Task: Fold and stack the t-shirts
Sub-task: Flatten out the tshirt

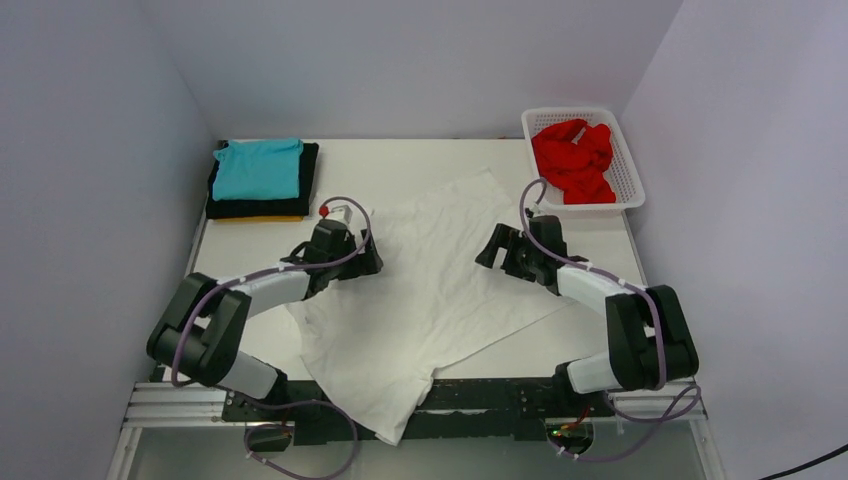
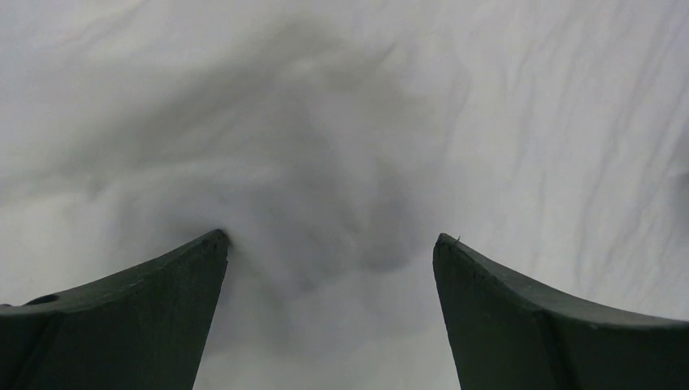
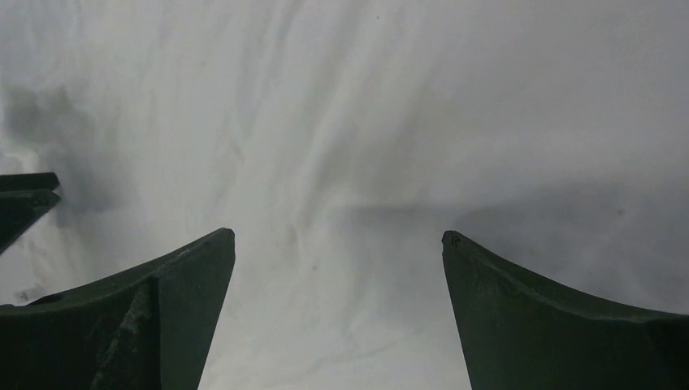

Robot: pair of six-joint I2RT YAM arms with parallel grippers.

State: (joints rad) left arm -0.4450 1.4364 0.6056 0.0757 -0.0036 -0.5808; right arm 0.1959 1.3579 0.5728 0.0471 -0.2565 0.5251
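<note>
You have three folded shirts [image 1: 258,168] far left, the white t-shirt [image 1: 430,300] unfolded under both wide-open jaws, the red t-shirt [image 1: 575,160] in its basket [image 1: 632,185].

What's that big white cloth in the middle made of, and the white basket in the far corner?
The white t-shirt looks like thin, soft, matte fabric, perhaps cotton: it lies limp with fine creases. The basket looks like rigid moulded plastic, faintly glossy, judging by its even lattice walls.
</note>
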